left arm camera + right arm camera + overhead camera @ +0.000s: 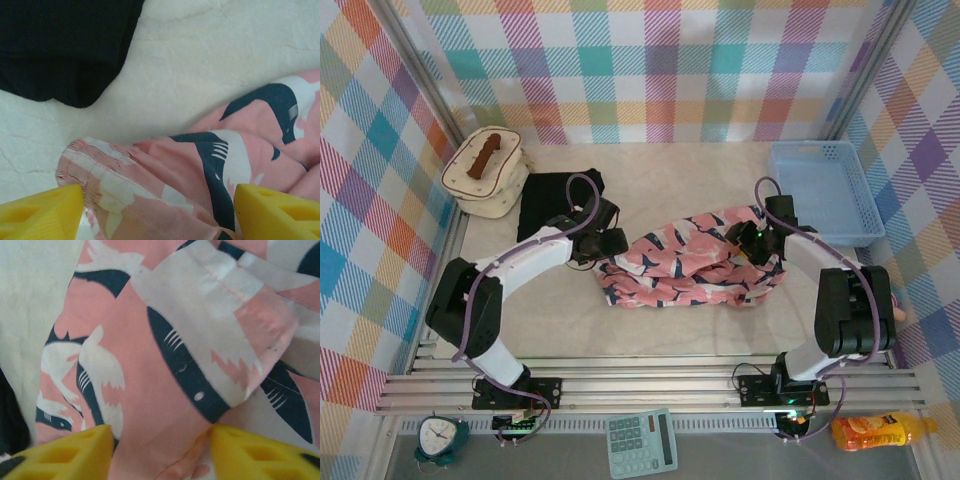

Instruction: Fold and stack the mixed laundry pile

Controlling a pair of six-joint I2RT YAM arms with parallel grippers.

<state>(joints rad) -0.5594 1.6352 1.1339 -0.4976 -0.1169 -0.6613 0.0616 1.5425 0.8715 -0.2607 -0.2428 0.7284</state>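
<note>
The left gripper [157, 205] is spread over the pink shirt's [685, 268] left end. The right gripper [161, 440] is held half-apart on its right end, and a pinch cannot be told. The pink shirt lies crumpled, so its fold is judged in hand, and both ends need gripping next. The black shirt [545, 205], beyond its left end, is partly hidden by the left arm from above and shown as one corner at the left wrist.

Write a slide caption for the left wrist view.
Open left end effector straddles the pink printed garment; the black shirt lies apart on the table.
</note>
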